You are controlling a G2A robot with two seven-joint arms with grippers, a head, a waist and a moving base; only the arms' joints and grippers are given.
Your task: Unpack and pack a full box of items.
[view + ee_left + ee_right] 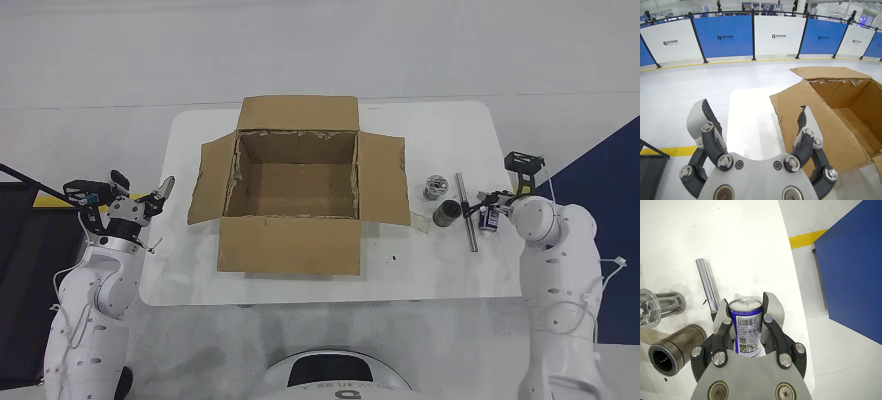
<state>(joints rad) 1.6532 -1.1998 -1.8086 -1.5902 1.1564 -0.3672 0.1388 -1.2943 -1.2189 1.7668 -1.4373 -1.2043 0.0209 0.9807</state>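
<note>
Blue can [745, 321] is sitting clamped in the right gripper [745, 303], with the steel rod [707, 283] lying just beside its fingers. Judged step: moving the can; keeping it clear of the rod is advisable. The left gripper [755, 111] is hanging open beside the cardboard box [290, 245].

A matt brown cardboard box [290, 255], its inner rims torn and ragged, sits on a smooth white table [190, 270]. Beside it: a mirror-polished metal rod [707, 283], a dull, stained grey-metal bearing [680, 345], a matt cast-metal hub [657, 310] and a glossy printed can [746, 323] with a bright metal end.
</note>
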